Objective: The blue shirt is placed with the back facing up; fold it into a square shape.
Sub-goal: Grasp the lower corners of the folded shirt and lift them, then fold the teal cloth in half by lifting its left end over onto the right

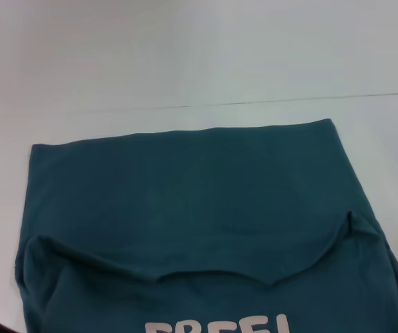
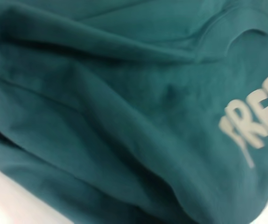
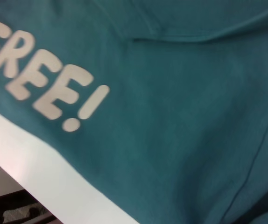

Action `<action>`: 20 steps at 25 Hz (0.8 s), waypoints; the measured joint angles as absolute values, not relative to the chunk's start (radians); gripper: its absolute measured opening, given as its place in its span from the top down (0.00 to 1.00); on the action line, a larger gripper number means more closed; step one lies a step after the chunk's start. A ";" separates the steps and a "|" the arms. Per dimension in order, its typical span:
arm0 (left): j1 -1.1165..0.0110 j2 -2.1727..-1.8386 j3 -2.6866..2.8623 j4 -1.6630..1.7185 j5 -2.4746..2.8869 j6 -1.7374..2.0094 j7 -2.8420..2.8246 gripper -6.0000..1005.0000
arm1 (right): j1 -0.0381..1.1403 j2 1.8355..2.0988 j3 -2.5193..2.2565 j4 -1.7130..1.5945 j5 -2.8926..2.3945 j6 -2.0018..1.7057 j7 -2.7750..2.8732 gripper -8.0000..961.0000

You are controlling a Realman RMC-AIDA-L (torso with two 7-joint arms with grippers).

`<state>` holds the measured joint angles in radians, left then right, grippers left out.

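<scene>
I am looking at the blue shirt (image 1: 185, 201) lying spread on the white tabletop (image 1: 185, 55), filling the near half of the head view and running off its bottom edge. Its far edge is lying fairly straight across the tabletop, and a nearer layer of fabric is sitting folded over, with a curved edge dipping toward me and a small peak of cloth standing up at the right end of that curve. Below the curve I am seeing the tops of the pale "FREE!" lettering (image 1: 216, 325), so this nearer part is showing its printed side up.

The left wrist view is filling almost wholly with the shirt's rumpled cloth (image 2: 101, 116), soft ridges running across it and the first letters of the print (image 2: 255, 126) at one side, with a sliver of tabletop (image 2: 8, 200) in one corner. The right wrist view is showing the whole word (image 3: 40, 79) on smoother fabric (image 3: 185, 116), lying just beside the shirt's edge, with a white band of tabletop (image 3: 54, 172) past it.

I am not seeing either gripper's fingers in any view, so I cannot tell how they are set.
</scene>
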<state>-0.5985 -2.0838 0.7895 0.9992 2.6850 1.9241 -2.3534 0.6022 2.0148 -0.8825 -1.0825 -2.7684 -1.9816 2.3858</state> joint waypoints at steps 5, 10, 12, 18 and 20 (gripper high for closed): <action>-0.575 -2.090 0.784 1.031 2.695 1.963 -2.355 0.93 | 0.589 2.009 -0.880 -1.082 -2.770 -1.982 2.375 0.92; -0.564 -2.097 0.784 1.045 2.697 2.006 -2.355 0.93 | 0.584 2.010 -0.888 -1.080 -2.770 -1.983 2.366 0.92; -0.558 -2.102 0.784 1.048 2.698 2.022 -2.355 0.93 | 0.582 2.011 -0.890 -1.080 -2.770 -1.984 2.362 0.92; -0.541 -2.122 0.791 1.065 2.691 2.057 -2.356 0.92 | 0.568 2.013 -0.900 -1.080 -2.765 -1.989 2.348 0.92; -0.540 -2.123 0.787 1.067 2.690 2.058 -2.356 0.92 | 0.570 2.012 -0.895 -1.075 -2.763 -1.989 2.333 0.92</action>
<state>-0.5401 -2.1233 0.7872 1.0666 2.6904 2.0582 -2.3561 0.5696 2.0124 -0.8953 -1.0746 -2.7635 -1.9888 2.3328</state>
